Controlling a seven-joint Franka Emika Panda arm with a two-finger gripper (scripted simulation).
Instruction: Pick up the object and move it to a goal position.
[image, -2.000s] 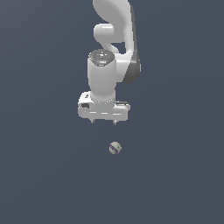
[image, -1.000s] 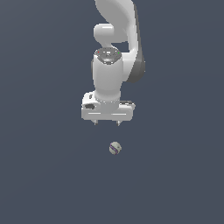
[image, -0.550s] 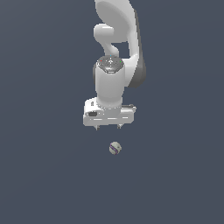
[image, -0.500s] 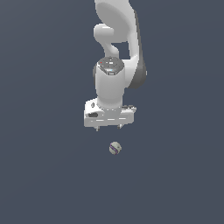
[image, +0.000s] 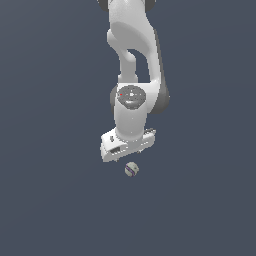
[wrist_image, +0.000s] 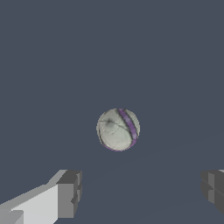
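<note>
The ball (image: 131, 169) is seen lying on the plain dark surface (image: 55, 200), directly beneath the gripper (image: 128, 156) and untouched by it. It is marked off-white with a purple band (wrist_image: 128, 124) across it. The fingers (wrist_image: 69, 192) are spread wide, with nothing held between them.

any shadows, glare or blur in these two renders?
Exterior view: flat, even light; the small off-white ball with a purple band casts no visible shadow on the dark grey ground; soft shading on the white arm, no glare. Wrist view: sharp, the ball's band and cracks are crisp; the open pincer is cut off by the frame edge.
</note>
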